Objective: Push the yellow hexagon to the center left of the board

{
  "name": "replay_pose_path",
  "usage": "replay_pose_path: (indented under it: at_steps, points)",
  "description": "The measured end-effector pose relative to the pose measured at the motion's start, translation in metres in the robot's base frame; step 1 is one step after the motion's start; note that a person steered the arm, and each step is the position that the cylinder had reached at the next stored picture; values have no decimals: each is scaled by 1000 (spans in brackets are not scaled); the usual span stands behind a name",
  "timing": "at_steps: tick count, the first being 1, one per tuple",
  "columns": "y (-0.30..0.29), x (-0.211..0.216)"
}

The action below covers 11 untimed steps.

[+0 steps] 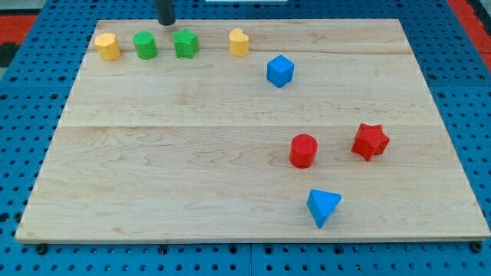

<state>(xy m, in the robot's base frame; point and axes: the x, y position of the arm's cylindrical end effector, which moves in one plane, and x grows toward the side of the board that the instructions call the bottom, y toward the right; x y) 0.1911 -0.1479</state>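
Observation:
The yellow hexagon (107, 46) sits at the view's top left corner of the wooden board (192, 146). To its right in a row stand a green cylinder (145, 45), a green star (186, 44) and a yellow heart-like block (238, 42). My tip (166, 21) is at the view's top edge of the board, just above the gap between the green cylinder and the green star, well right of the yellow hexagon and touching no block.
A blue cube (280, 70) lies right of the top row. A red cylinder (303, 150) and a red star (370, 141) sit at the right middle. A blue triangle (323, 206) lies near the bottom edge. A blue pegboard (31, 115) surrounds the board.

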Motion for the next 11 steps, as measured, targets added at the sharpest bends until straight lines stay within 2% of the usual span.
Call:
replay_pose_path:
  at_steps: [1, 3, 5, 6, 7, 8, 9, 10, 11]
  points:
    - [-12, 0]
    - [-94, 11]
    - [-111, 119]
    - [-95, 142]
    - [-94, 123]
    - [-54, 155]
    - [-61, 178]
    - [-8, 185]
    - [-5, 192]
